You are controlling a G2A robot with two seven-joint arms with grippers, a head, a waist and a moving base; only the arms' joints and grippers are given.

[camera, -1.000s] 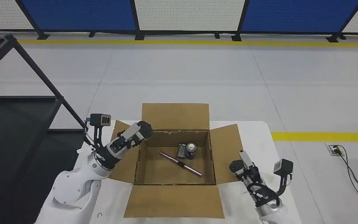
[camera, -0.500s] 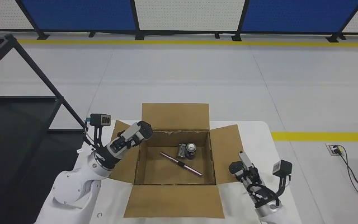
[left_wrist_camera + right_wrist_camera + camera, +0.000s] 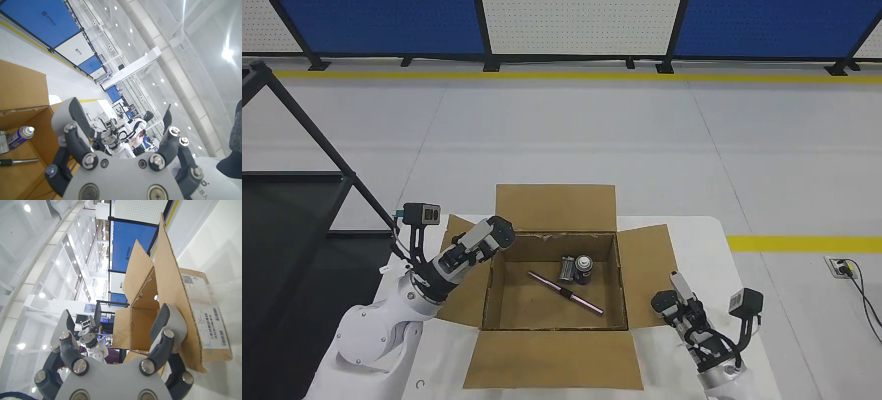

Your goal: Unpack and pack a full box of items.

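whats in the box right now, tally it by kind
spray can: 1
grey block: 1
rod: 1
total: 3

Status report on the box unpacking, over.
Left hand open, empty, by box rim. Right hand open, empty, beside box. Spray can, rod inside. Nothing in the way.
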